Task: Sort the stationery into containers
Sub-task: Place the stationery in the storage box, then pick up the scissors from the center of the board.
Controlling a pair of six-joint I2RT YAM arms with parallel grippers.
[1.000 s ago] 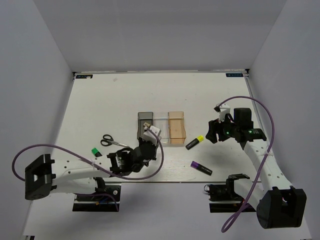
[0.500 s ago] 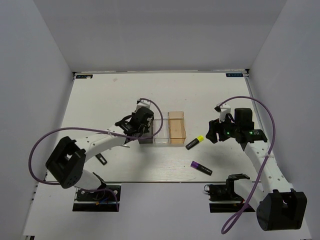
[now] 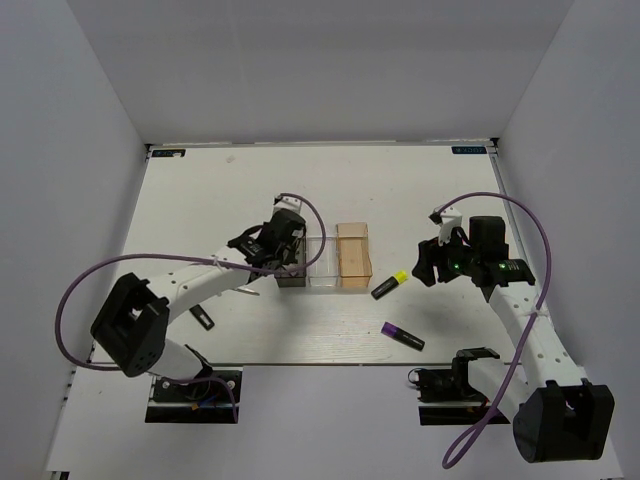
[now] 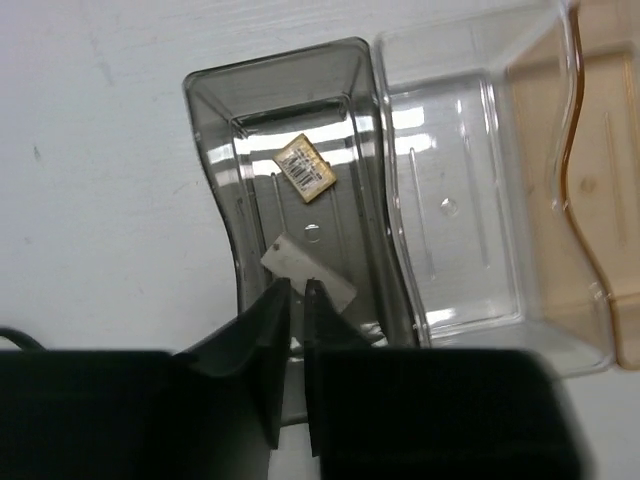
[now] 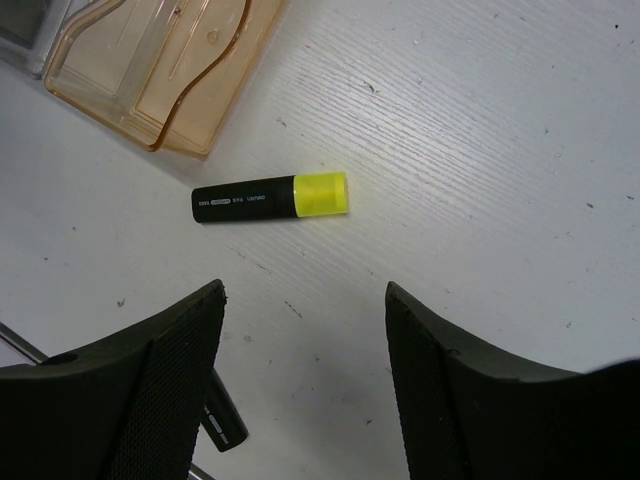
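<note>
We see a robot lab booth: a white table boxed in by plain grey walls, two robot arms bolted at its edge.

Top external: fixed high behind the near edge, facing down and forward, far enough to take in the whole white table.

Left wrist: close, straight down on the smoky dark grey translucent plastic bin, with the clear plastic bin and the amber-orange plastic bin beside it.

Right wrist: close, tilted down at the short black marker with a yellow end. It shares the amber-orange bin's corner with the left wrist view.

The top view takes in all of these.
</note>
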